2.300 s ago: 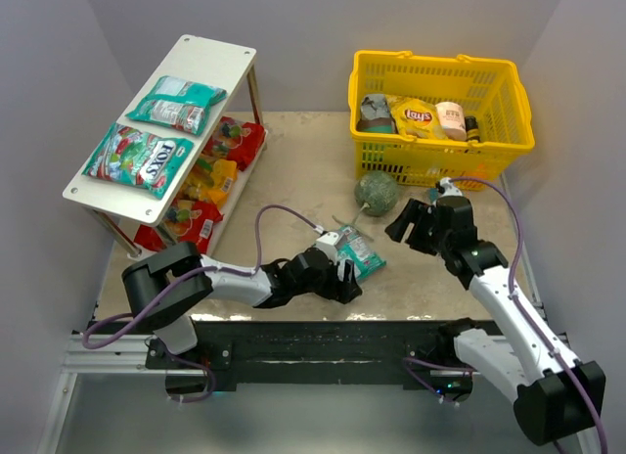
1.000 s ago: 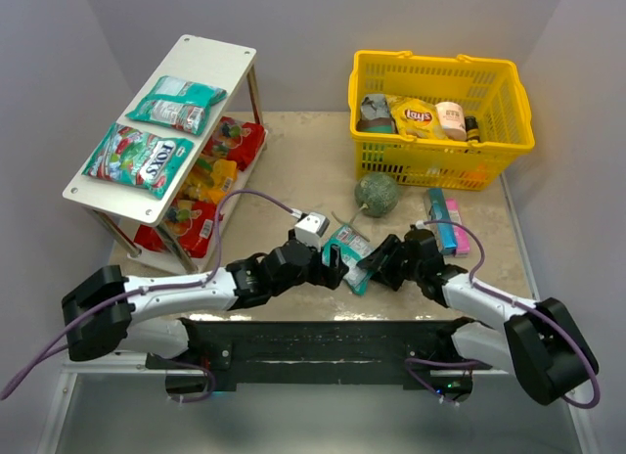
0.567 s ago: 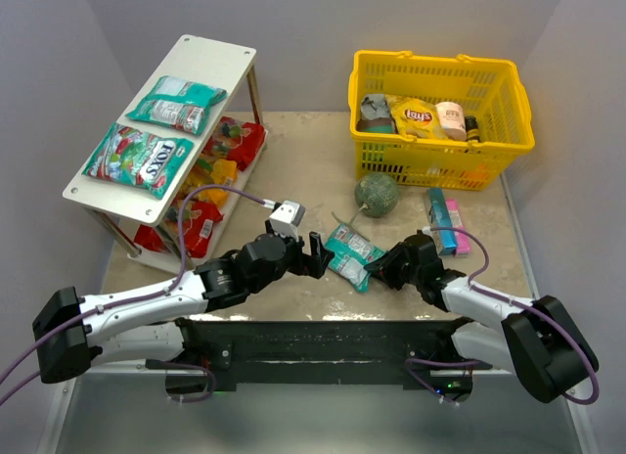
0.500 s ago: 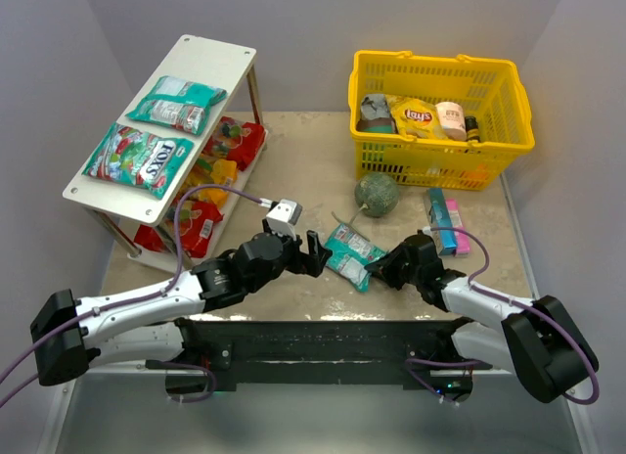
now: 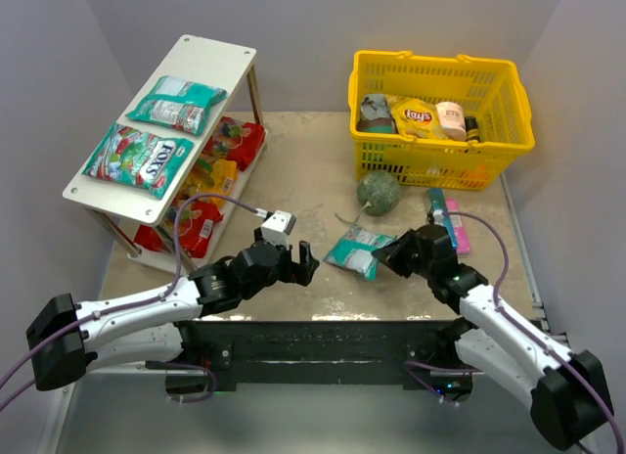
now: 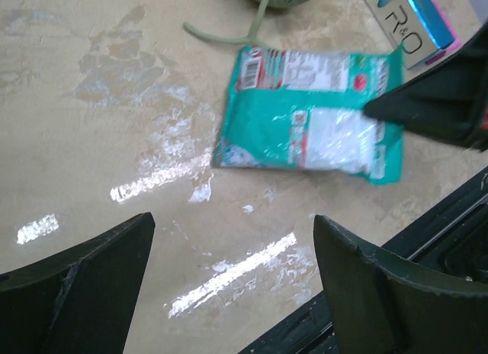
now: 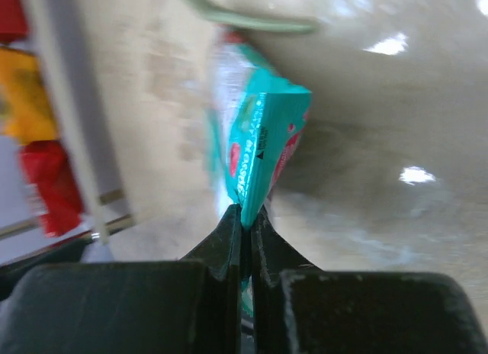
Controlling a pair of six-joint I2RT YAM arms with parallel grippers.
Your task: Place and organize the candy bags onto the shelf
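Teal bag (image 5: pixel 357 250) lies on the desk (image 5: pixel 293 160) between the two claws. The right claw (image 5: pixel 393 254) holds it: in the right wrist view its fingers (image 7: pixel 223 251) are pressed together on the thin near edge of the bag, with no gap between them. This edge is raised a little from the desk, and the rest of the bag slopes away from the claw. Whether the far end touches the desk, I cannot tell from this view. In the left wrist view the bag looks almost flat on the desk, with the small print upward.

The left claw (image 5: pixel 305 262) is wide and holds nothing. The bag is in front of it, near but apart from it.

The ball (image 5: pixel 377 193) is beyond both claws, just behind the bag. A blue and pink packet (image 5: pixel 445 219) lies just beyond the right claw, and the basket (image 5: pixel 518 131) stands further behind it.

The shelf (image 5: pixel 215 58) stands well apart from the left claw, far on its left side. On the top tier lie a second teal bag (image 5: pixel 176 102) and a larger green-white bag (image 5: pixel 137 160), one after the other along the board. On the lower tier red and yellow bags (image 5: pixel 220 165) are packed closely together.
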